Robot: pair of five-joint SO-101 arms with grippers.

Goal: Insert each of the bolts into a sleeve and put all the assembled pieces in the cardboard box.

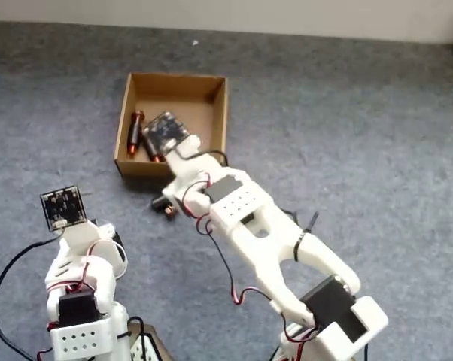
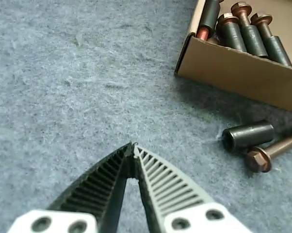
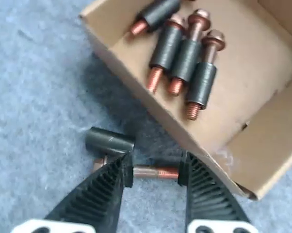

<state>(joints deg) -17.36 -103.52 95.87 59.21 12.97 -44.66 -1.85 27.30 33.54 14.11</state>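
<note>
Bolt (image 3: 154,172): loose beside sleeve (image 3: 108,141), outside cardboard box (image 3: 277,136). Right gripper (image 3: 155,166) open, straddling shank; close squarely mid-shank, clear of sleeve. Left gripper (image 2: 133,150) closed, empty.

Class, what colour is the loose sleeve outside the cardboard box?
The sleeve is black, clearest in the left wrist view.

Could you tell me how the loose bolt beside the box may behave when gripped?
The bolt looks solid metal: probably rigid, heavy for its size. Its round shank could roll or slip, though the fuzzy carpet likely damps that.
</note>
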